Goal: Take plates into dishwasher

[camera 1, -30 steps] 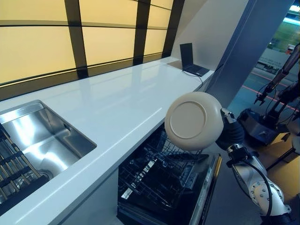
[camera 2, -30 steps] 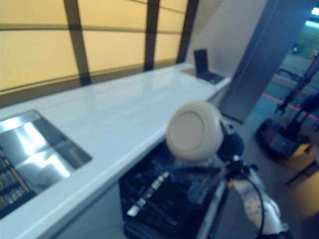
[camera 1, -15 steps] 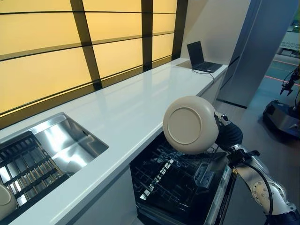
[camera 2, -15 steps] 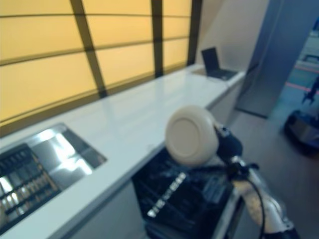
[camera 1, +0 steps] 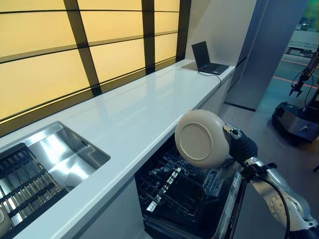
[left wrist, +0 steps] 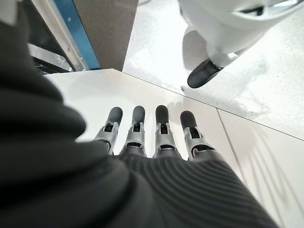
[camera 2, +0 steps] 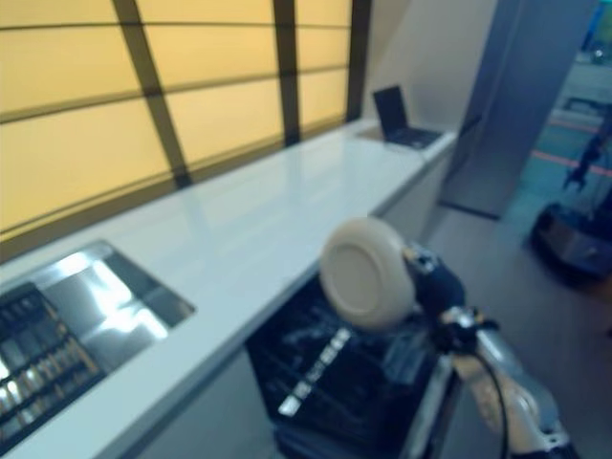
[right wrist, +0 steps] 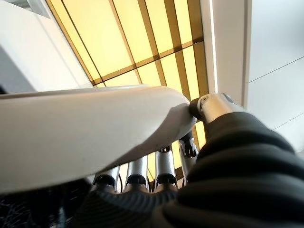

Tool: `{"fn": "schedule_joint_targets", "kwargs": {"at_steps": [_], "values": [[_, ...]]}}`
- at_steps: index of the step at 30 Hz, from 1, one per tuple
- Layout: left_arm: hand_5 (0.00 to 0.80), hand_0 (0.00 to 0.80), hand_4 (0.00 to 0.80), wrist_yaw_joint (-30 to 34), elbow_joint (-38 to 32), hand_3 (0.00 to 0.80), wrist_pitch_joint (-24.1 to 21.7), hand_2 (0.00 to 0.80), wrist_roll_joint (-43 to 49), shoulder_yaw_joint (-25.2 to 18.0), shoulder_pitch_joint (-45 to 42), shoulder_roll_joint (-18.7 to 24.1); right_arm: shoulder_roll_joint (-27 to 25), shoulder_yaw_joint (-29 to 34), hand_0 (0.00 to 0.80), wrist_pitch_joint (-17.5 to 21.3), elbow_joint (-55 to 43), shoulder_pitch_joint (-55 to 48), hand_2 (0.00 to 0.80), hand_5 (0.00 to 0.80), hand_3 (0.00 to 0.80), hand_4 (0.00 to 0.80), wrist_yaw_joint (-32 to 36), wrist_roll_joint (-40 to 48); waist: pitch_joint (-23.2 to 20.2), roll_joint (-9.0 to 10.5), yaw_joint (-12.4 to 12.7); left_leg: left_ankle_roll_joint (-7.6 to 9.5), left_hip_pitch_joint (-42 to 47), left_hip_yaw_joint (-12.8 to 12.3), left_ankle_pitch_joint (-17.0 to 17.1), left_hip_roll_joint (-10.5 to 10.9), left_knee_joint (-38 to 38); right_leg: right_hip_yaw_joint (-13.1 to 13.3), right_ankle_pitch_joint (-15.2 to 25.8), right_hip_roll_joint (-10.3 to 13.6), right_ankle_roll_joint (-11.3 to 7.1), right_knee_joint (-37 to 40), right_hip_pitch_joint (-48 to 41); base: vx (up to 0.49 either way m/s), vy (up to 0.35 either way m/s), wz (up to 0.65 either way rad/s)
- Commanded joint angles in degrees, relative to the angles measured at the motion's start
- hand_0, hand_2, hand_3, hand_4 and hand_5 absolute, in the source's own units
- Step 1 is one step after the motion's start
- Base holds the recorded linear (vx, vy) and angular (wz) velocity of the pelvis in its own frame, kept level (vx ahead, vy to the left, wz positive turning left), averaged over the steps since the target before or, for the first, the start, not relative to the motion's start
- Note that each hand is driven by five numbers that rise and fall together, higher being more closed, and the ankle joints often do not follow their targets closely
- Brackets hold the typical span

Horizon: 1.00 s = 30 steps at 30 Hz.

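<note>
My right hand (camera 1: 241, 146) holds a cream plate (camera 1: 200, 138) on edge, its underside facing me, above the open dishwasher's dark wire rack (camera 1: 174, 185). In the right wrist view the plate (right wrist: 80, 135) lies across the fingers (right wrist: 164, 170) with the thumb (right wrist: 209, 105) pinched on its rim. My left hand (left wrist: 147, 142) shows only in its own wrist view, fingers straight, holding nothing, over a white surface.
A long white counter (camera 1: 134, 112) runs from a steel sink (camera 1: 55, 154) with a dark rack (camera 1: 20, 181) at the left to a laptop (camera 1: 205, 56) at the far end. The dishwasher door (camera 1: 230, 204) hangs open below. Another machine (camera 1: 296, 119) stands on the floor at right.
The plate in my right hand has sunk a little toward the dishwasher rack. The whole picture shifts between frames, so the camera has moved.
</note>
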State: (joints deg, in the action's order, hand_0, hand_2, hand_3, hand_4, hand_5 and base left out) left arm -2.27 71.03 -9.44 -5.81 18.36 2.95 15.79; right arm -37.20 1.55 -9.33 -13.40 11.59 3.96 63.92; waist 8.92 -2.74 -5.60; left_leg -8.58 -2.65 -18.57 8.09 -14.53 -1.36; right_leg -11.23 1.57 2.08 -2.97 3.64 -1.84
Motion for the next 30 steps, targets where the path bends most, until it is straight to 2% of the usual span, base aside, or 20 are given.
{"fn": "schedule_joint_targets", "kwargs": {"at_steps": [1, 7, 16, 30], "values": [[0.0, 0.0, 0.0, -0.68, 0.83, 0.0, -1.52, 0.0, -1.67, -2.5, 1.73, 2.3, 1.5, 3.37, 0.8, 2.0, -3.18, -0.19, 0.8, 0.8, 0.8, 0.8, 3.75, -2.18, -0.18, 4.46, -0.72, 0.83, -7.37, 2.73, 5.93, 0.38, -0.43, 0.98, -5.72, -0.34, 2.89, -5.79, -1.33, 0.0, 0.0, 0.0], [0.0, 0.0, 0.0, -0.73, 0.37, 0.0, -1.58, 0.0, -1.44, -2.41, 1.42, 2.38, 1.22, 3.35, 0.8, 2.28, -1.76, -3.25, 0.8, 0.8, 0.8, 0.8, 5.43, -5.75, -0.41, 4.57, -0.67, 0.85, -7.18, 2.59, 5.61, 0.49, -0.07, 0.43, -5.74, 0.04, 2.78, -5.67, -1.69, 0.004, 0.005, 0.0], [0.0, 0.0, 0.0, -0.93, -0.87, 0.0, -0.31, 0.0, -0.21, -2.06, 1.12, 2.25, 1.61, 2.43, 0.8, 1.78, 0.4, -8.87, 0.8, 0.8, 0.8, 0.8, 7.64, -11.92, -0.76, 5.19, -0.66, 1.54, -6.06, 2.51, 4.08, 1.73, -0.67, 0.38, -4.49, 0.38, 2.15, -3.7, -2.81, 0.003, 0.003, 0.0], [0.0, 0.0, 0.0, -0.31, -2.85, 0.0, 1.09, 0.0, 2.1, -0.78, 1.22, 2.7, 1.96, -2.23, 0.8, 2.58, 2.44, -9.58, 0.8, 0.8, 0.8, 0.8, 8.86, -18.66, -0.45, 5.75, 1.01, 2.21, -5.58, 2.91, 3.26, 2.75, -1.27, -0.33, -3.96, 0.55, 1.57, -2.42, -3.87, 0.0, 0.0, 0.0]]}}
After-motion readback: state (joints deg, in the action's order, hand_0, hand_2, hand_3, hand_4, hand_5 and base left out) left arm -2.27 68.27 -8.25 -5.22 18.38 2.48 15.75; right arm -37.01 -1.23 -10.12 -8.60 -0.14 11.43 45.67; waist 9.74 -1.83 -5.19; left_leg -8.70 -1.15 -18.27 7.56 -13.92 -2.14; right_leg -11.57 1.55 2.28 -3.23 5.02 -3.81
